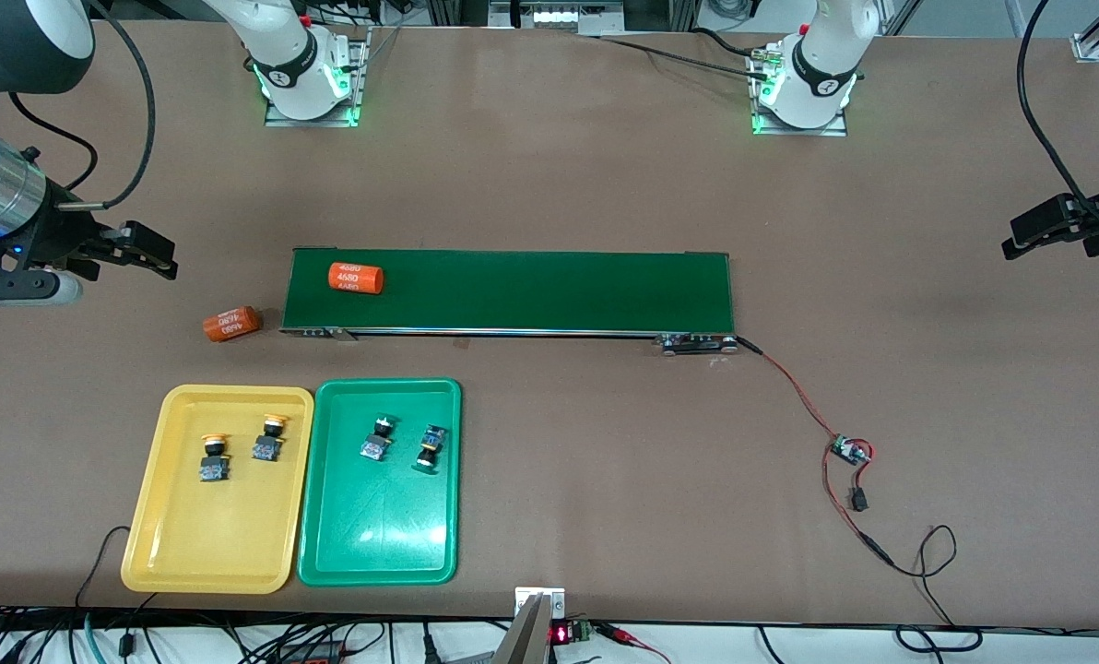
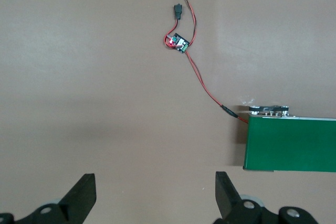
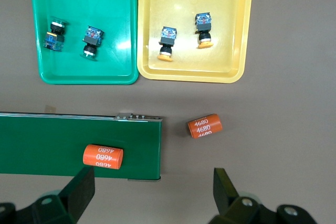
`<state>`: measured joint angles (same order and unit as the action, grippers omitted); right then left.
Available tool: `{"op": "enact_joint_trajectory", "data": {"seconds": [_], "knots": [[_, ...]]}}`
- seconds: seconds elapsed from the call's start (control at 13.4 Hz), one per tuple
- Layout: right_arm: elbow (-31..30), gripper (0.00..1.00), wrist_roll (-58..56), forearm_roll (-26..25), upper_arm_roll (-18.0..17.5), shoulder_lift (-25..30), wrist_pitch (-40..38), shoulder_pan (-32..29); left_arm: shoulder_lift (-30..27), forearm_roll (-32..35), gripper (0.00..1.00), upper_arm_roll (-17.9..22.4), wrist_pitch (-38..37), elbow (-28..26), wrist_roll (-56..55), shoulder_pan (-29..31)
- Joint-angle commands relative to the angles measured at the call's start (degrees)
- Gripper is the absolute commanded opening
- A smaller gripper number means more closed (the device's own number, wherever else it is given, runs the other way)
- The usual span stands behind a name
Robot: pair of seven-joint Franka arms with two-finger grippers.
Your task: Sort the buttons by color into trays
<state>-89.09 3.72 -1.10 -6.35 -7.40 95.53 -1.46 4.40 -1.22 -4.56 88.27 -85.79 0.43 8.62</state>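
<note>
- Yellow tray point(image 1: 153, 553) is carrying two yellow-capped buttons point(image 1: 214, 456); the green tray point(image 1: 379, 553) beside it is carrying two green buttons point(image 1: 376, 441).
- Left gripper point(image 2: 155, 195) is hovering over bare bench point(image 2: 94, 103), jaws released, grasping nothing.
- Right gripper point(image 3: 153, 192) is hovering over the conveyor belt point(image 3: 52, 140) end, jaws released, empty.

Conveyor belt point(image 1: 531, 290) carries orange cylinder point(image 1: 356, 278); second cylinder point(image 1: 231, 324) beside.

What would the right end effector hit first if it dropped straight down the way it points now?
Probably the conveyor belt end or bare table beside it; the open right end effector straddles that edge. The orange cylinder lies close, though depth is unclear.
</note>
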Motion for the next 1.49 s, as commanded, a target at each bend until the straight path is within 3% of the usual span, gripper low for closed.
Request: {"op": "enact_joint_trajectory", "data": {"seconds": [0.0, 1.42], "knots": [[1.19, 1.00, -0.29, -0.57, -0.24, -0.86, -0.52, -0.39, -1.32, 0.70, 1.00, -0.19, -1.52, -0.69, 0.01, 0.16], [1.19, 1.00, -0.56, -1.27, -0.24, -1.66, -0.44, -0.30, -1.41, 0.52, 1.00, -0.28, -1.26, -0.60, -1.75, 0.08]]}}
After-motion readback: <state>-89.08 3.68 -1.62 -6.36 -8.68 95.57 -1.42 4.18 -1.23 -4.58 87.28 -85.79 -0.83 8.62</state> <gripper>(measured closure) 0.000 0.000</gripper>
